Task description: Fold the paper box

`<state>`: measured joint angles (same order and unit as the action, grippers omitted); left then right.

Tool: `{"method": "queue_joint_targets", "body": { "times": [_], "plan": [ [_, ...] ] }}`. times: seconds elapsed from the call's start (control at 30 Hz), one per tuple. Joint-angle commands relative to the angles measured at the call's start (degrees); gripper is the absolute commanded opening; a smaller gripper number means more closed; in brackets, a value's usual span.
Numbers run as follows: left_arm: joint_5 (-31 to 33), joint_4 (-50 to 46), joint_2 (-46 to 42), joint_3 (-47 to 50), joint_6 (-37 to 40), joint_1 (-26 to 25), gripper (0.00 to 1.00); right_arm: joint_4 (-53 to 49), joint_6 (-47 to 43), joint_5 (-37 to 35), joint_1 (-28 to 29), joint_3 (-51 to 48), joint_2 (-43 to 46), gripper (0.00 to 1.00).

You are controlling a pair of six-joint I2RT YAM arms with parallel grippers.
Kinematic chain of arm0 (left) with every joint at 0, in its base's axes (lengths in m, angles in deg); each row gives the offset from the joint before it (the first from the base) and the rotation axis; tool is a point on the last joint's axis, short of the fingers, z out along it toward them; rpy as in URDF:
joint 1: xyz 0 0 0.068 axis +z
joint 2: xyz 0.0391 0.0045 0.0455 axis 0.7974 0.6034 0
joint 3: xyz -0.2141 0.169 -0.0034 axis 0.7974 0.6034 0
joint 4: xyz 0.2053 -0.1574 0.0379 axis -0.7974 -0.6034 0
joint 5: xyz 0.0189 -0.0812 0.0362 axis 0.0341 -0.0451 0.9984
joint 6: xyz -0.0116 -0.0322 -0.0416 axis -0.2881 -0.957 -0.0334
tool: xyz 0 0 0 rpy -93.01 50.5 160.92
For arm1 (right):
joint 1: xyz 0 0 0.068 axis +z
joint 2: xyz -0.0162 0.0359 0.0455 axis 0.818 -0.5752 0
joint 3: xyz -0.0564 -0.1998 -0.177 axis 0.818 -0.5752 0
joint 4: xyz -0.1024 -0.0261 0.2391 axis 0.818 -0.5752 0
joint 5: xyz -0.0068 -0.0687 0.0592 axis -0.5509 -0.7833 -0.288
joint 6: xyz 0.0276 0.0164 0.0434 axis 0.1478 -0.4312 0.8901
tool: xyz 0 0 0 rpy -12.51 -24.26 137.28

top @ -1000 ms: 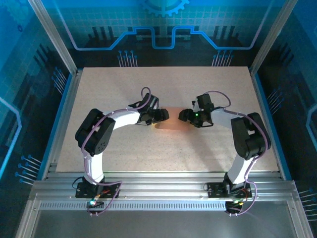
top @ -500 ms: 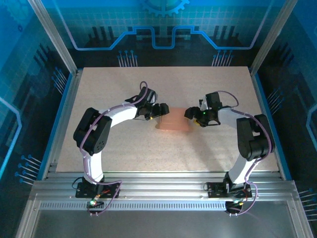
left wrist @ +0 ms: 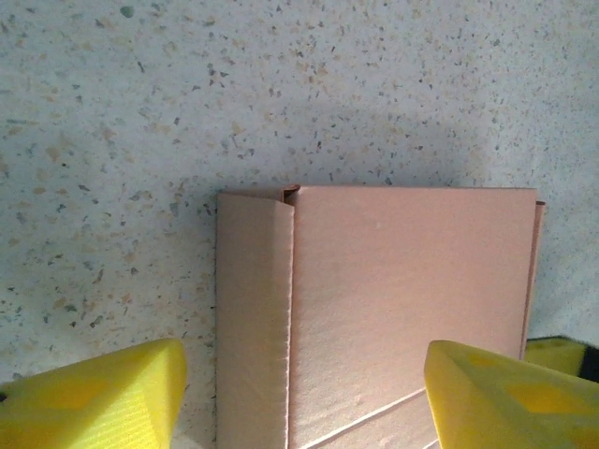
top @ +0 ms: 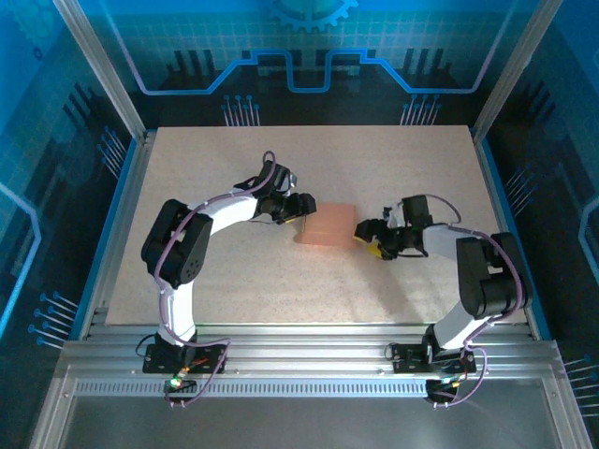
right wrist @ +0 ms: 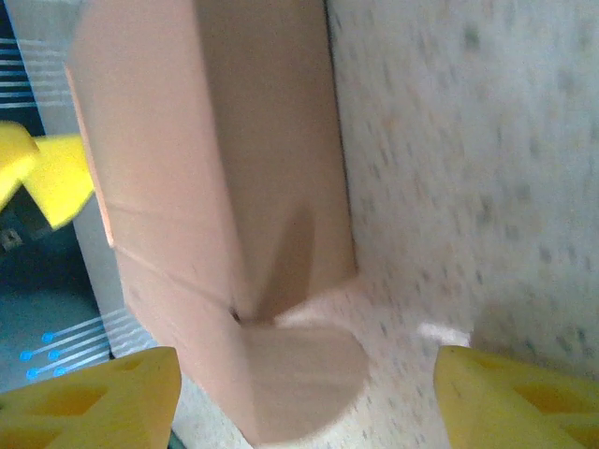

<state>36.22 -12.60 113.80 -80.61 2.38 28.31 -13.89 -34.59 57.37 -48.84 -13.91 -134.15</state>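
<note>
The paper box [top: 326, 225] is a salmon-orange cardboard piece lying mid-table, partly folded into a blocky shape. My left gripper [top: 299, 208] sits at its left edge, open. In the left wrist view its yellow fingertips [left wrist: 98, 398] stand wide apart over the box [left wrist: 402, 299], which has a narrow flap [left wrist: 253, 318] folded along its left side. My right gripper [top: 366, 233] is just off the box's right edge, open. The right wrist view shows the box [right wrist: 215, 159] with a rounded tab [right wrist: 299, 374] folded down from its lid between my fingers [right wrist: 515, 398], untouched.
The speckled tabletop [top: 234, 281] runs out on all sides of the box. An aluminium frame rail [top: 299, 360] lines the near edge and blue enclosure walls [top: 56, 187] stand around. Both arm bases sit at the near edge.
The right gripper has drawn away from the middle. The right one pulled back to the right and nearer, the left barely moved, and the box between them has come into full sight.
</note>
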Motion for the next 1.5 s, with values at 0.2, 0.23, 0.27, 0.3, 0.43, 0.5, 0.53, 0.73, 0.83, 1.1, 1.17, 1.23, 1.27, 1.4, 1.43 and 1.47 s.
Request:
{"method": "queue_joint_targets", "body": {
  "times": [0.2,0.23,0.27,0.3,0.43,0.5,0.53,0.73,0.83,1.1,1.17,1.23,1.27,1.4,1.43,1.47],
  "plan": [
    [-3.1,-2.8,2.9,-1.4,-3.8,0.3,0.57,15.1,11.6,-2.4,4.5,-11.9,8.3,0.79],
    [-3.3,-2.8,3.0,-1.2,-4.0,0.4,0.56,15.6,12.0,-3.4,4.4,-12.0,8.8,0.78],
    [-3.4,-2.6,2.9,-0.9,-4.1,0.3,0.55,16.1,12.4,-4.1,4.4,-12.0,9.1,0.76],
    [-3.4,-2.7,2.7,-0.7,-4.1,0.4,0.55,16.3,12.7,-4.0,4.4,-11.6,9.0,0.72],
    [-3.0,-3.1,2.8,-0.3,-4.1,0.4,0.52,18.8,13.7,-1.8,4.8,-9.5,6.6,0.7],
    [-2.9,-3.0,3.3,-0.2,-4.5,0.3,0.46,20.0,14.0,-1.6,4.8,-8.6,4.4,0.69],
    [-2.8,-2.9,3.5,-0.3,-4.8,0.4,0.46,21.1,14.5,-1.3,4.8,-8.4,3.5,0.69],
    [-3.2,-2.9,4.8,-0.9,-6.0,0.4,0.4,26.6,17.1,-1.6,5.6,-7.2,-0.7,0.63],
    [-3.1,-3.4,4.7,-1.2,-5.5,0.4,0.43,28.2,17.9,-1.6,6.1,-7.0,-0.5,0.53],
    [-2.5,-1.3,0.2,0.0,-5.0,0.6,0.7,27.0,16.8,-1.5,6.9,-6.5,1.8,0.5],
    [-2.0,-1.4,-0.9,0.2,-4.9,1.0,0.71,26.7,16.6,-1.5,6.9,-6.3,2.1,0.49],
    [-2.0,-1.6,-1.4,0.4,-4.9,1.4,0.72,26.6,16.6,-1.4,7.0,-6.1,2.4,0.49],
    [-2.0,-1.5,-1.7,0.6,-4.9,1.6,0.73,26.4,16.5,-1.4,7.1,-5.9,2.6,0.49],
    [-1.7,-0.6,-3.1,1.7,-4.8,2.0,0.74,25.0,15.7,-1.7,7.2,-5.3,3.5,0.49],
    [-1.5,-0.6,-3.5,1.9,-4.6,2.1,0.74,25.0,15.7,-1.6,7.2,-5.3,3.6,0.49],
    [-1.2,-0.6,-3.8,2.1,-4.5,2.2,0.75,25.0,15.7,-1.5,7.2,-5.2,3.7,0.49]
  ]
}}
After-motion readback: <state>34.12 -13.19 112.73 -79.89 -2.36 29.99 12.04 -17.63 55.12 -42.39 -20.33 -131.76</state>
